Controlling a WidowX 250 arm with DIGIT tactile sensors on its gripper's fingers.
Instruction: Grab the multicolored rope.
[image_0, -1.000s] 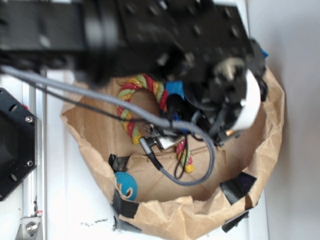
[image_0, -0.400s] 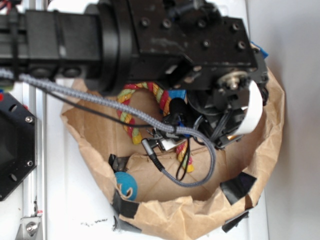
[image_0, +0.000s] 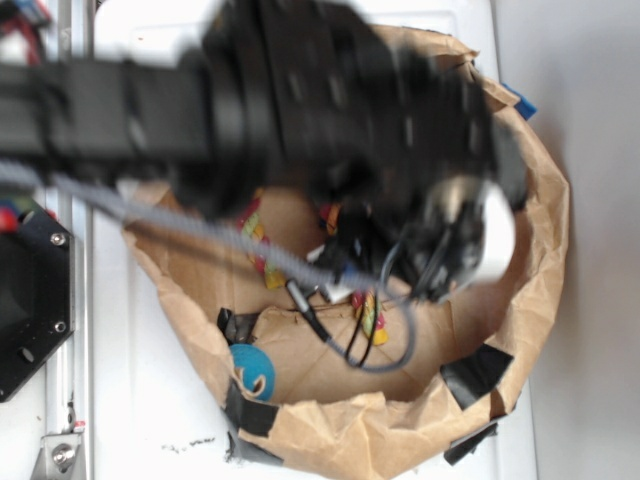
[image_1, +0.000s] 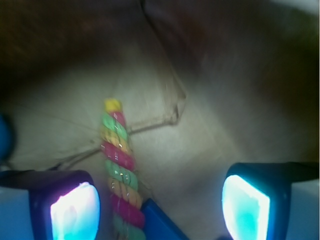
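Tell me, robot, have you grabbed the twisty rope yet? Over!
Gripper open, nothing held. Multicolored rope between the fingers, near the left one, lying on the paper bag. Nothing blocking. Over.

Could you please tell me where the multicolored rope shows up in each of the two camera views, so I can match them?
Exterior: the multicolored rope is at centre, mostly hidden under the blurred arm; only short stretches peek out inside the brown paper bag.
Wrist: the rope runs from bottom centre-left up to its yellow tip, between the open end effector fingers, nearer the left one.
Shared landmark: the creased brown paper of the bag beneath the rope.
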